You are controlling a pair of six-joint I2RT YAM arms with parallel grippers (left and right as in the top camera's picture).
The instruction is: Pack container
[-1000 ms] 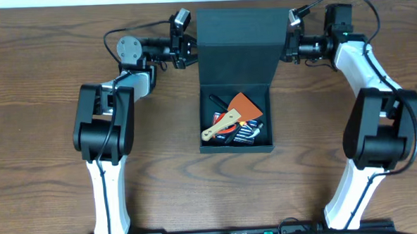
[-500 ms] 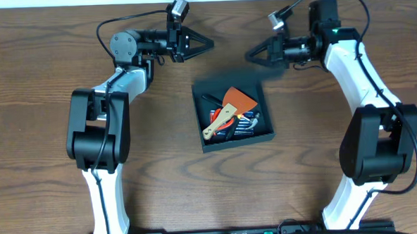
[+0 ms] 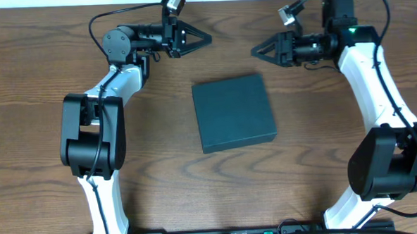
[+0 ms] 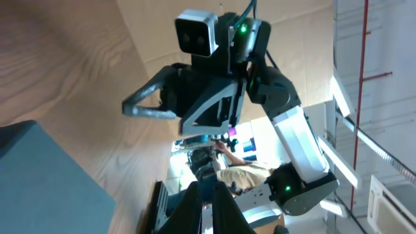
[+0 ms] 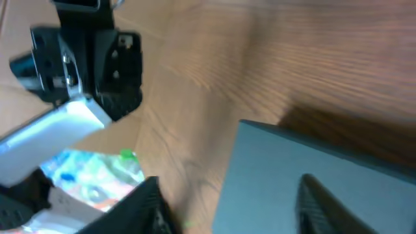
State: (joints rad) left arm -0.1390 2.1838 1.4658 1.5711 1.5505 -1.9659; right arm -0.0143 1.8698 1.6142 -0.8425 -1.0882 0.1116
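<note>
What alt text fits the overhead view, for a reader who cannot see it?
A closed dark teal container lies in the middle of a wooden table. The left arm and right arm point at each other beyond it, not touching it.

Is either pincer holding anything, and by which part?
Nothing is held: left pincer shut empty, right pincer open, both apart from the closed container.
</note>
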